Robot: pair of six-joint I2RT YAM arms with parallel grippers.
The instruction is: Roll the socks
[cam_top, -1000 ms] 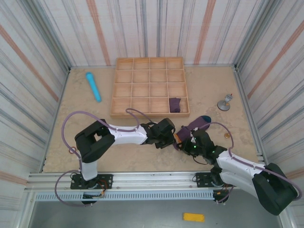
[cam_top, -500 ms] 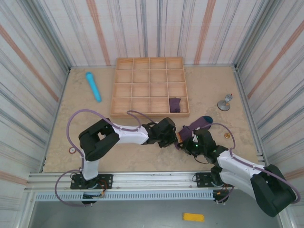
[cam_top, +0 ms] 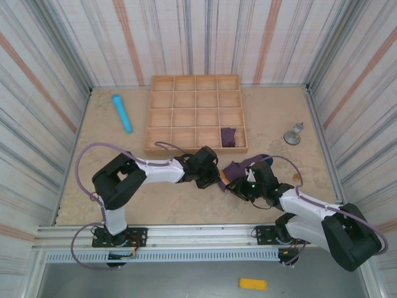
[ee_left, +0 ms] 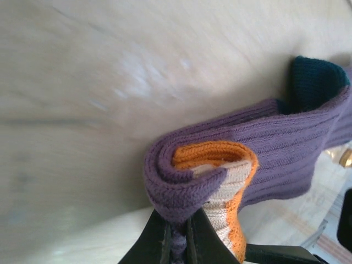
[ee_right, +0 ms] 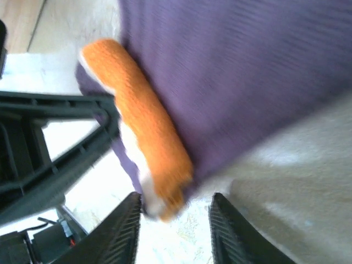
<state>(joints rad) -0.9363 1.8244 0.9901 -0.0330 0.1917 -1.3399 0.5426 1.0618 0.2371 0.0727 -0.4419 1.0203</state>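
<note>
One purple sock (cam_top: 247, 165) lies on the table in front of the tray, with its orange and white end folded over into a partial roll (ee_left: 212, 165). My left gripper (ee_left: 177, 234) is shut on the purple edge of that roll; from above it sits at the sock's left end (cam_top: 221, 178). My right gripper (ee_right: 173, 217) is open, and the orange cuff (ee_right: 146, 124) reaches down between its fingertips. From above it is just right of the left one (cam_top: 238, 185). A second sock (cam_top: 228, 136) sits bundled in a front-right tray compartment.
The wooden compartment tray (cam_top: 195, 79) stands at the back centre. A light blue cylinder (cam_top: 121, 113) lies to its left. A grey metal piece (cam_top: 293, 135) and a small brass ring (cam_top: 297, 177) are on the right side.
The left gripper has shifted left, and the sock's orange end has moved left with it. The right gripper has opened around that end.
</note>
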